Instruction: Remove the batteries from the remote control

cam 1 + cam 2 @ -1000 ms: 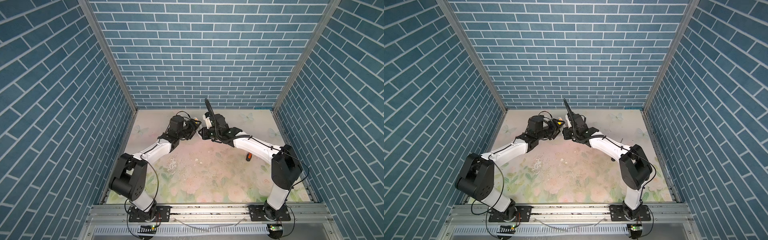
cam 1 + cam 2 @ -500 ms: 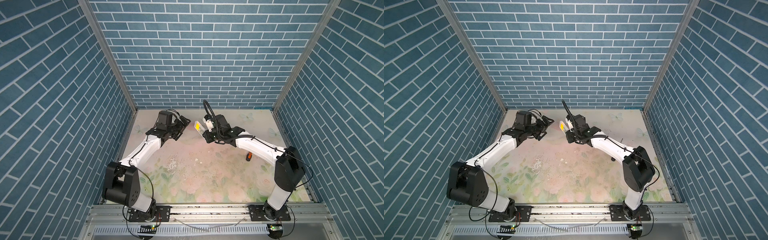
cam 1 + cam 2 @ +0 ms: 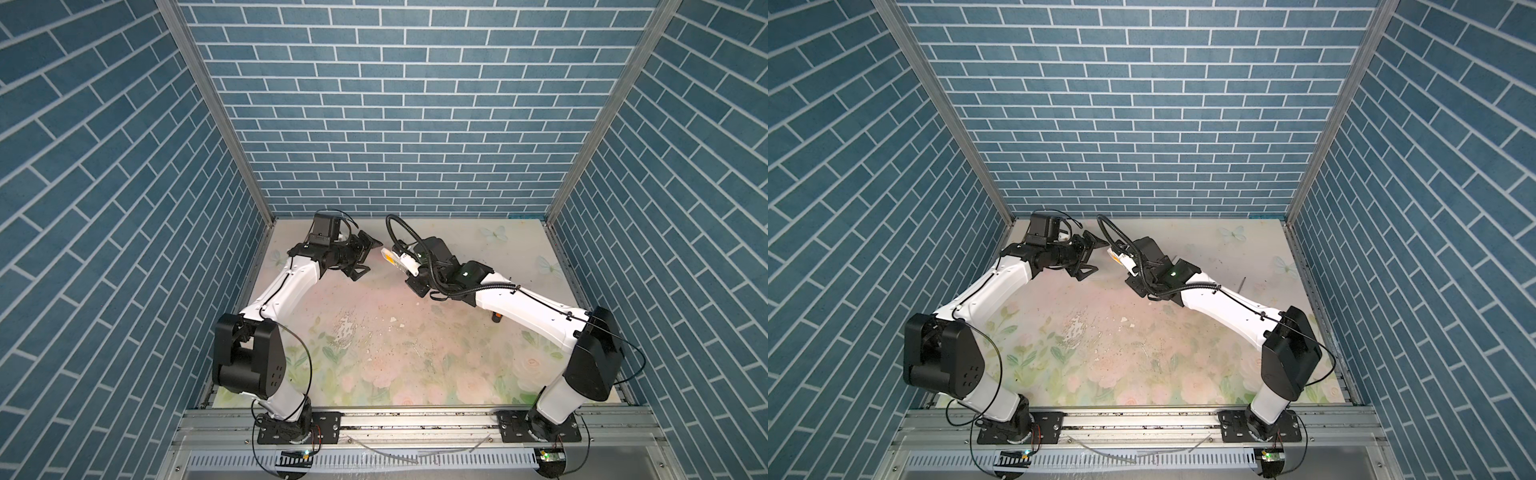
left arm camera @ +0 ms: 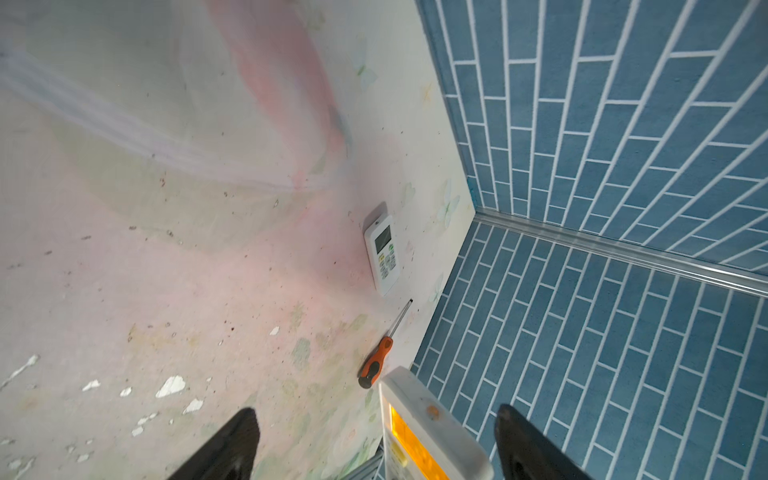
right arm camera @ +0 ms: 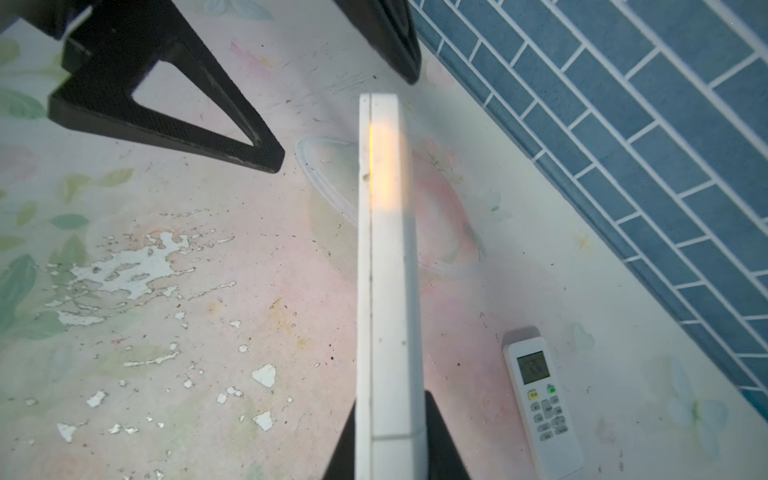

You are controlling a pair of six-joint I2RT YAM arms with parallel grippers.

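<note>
My right gripper (image 5: pixel 390 405) is shut on the remote control (image 5: pixel 386 291), a white slab with an orange-lit screen, seen edge-on. In both top views it sticks out of the right gripper (image 3: pixel 409 266) toward the left arm, off the table, as a white bar (image 3: pixel 1121 258). My left gripper (image 3: pixel 370 255) stands open facing the remote's free end. In the left wrist view that end (image 4: pixel 428 428) shows between the two black fingers (image 4: pixel 241 436), touching neither. The batteries are hidden.
A second white remote (image 4: pixel 383 253) lies screen-up near the back wall, with an orange-handled screwdriver (image 4: pixel 376 359) beside it. A pale round outline is printed on the floral table under the held remote. Blue brick walls (image 3: pixel 395 124) close in the back and both sides.
The left gripper came off the remote's end, opened wide and drew back to the left, then returned a little. The right gripper kept its grip and raised the remote slightly.
</note>
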